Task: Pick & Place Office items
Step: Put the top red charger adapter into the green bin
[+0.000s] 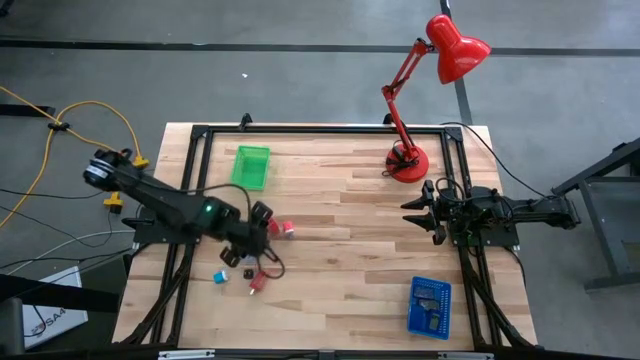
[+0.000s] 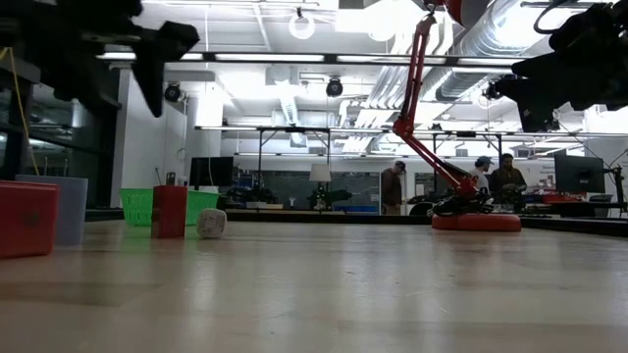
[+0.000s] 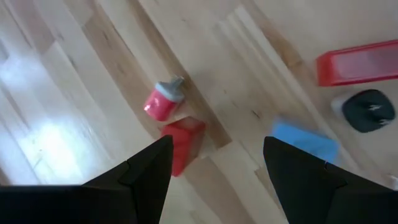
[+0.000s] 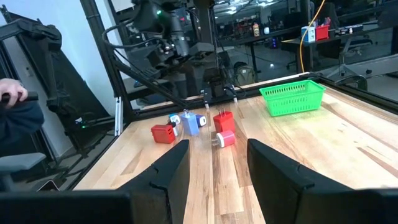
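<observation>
The office items lie in a loose group at the table's left. A red block [image 3: 183, 143], a red-and-grey piece [image 3: 163, 102], a blue block [image 3: 305, 142], a long red block [image 3: 357, 62] and a black piece [image 3: 368, 111] show in the left wrist view. From above I see two red pieces [image 1: 285, 228], a teal one [image 1: 218, 275], a black one [image 1: 248, 272] and another red one [image 1: 258, 285]. My left gripper [image 1: 265, 228] [image 3: 214, 168] hangs open above them, touching nothing. My right gripper [image 1: 412, 214] [image 4: 217, 168] waits open at the table's right.
A green tray [image 1: 250, 165] sits near the far left corner and a blue perforated tray [image 1: 430, 305] near the near right corner, with pieces in it. A red desk lamp [image 1: 407, 160] stands at the far right. A person's hand [image 4: 12, 93] shows beyond the table's near edge.
</observation>
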Tool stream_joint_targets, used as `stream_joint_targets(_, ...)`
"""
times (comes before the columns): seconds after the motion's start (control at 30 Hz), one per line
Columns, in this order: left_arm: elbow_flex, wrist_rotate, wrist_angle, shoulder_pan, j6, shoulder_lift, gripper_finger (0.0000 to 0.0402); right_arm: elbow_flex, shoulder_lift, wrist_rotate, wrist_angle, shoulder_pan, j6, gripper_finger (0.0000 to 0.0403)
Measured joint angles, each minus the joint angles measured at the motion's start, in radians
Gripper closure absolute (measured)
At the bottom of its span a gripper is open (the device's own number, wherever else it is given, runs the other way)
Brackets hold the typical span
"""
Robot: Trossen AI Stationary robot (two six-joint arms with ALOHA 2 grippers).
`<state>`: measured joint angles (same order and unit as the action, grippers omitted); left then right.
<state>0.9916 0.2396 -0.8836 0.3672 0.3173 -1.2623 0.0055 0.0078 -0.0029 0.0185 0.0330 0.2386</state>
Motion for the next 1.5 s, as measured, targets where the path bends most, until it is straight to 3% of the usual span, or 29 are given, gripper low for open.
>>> stream_joint_targets(0.37,0.0,-0.153,0.009,-0.229,0.207,-0.003,0.0161,0.0,0.0,0.0,0.0,0.0,0.0,0.0256)
stream_joint_targets(0.67,-0.001,-0.229,0.023,-0.349,0.311,-0.068,0.0161,0.0,0.0,0.0,0.0,0.0,0.0,0.0256)
stream_joint_targets(0.83,-0.001,-0.244,0.053,-0.378,0.393,-0.124,0.0161,0.0,0.0,0.0,0.0,0.0,0.0,0.0256)
stream_joint_targets(1.5,0.0,-0.248,0.046,-0.391,0.388,-0.227,0.0161,0.0,0.002,0.0,0.001,0.0,0.0,0.0256)
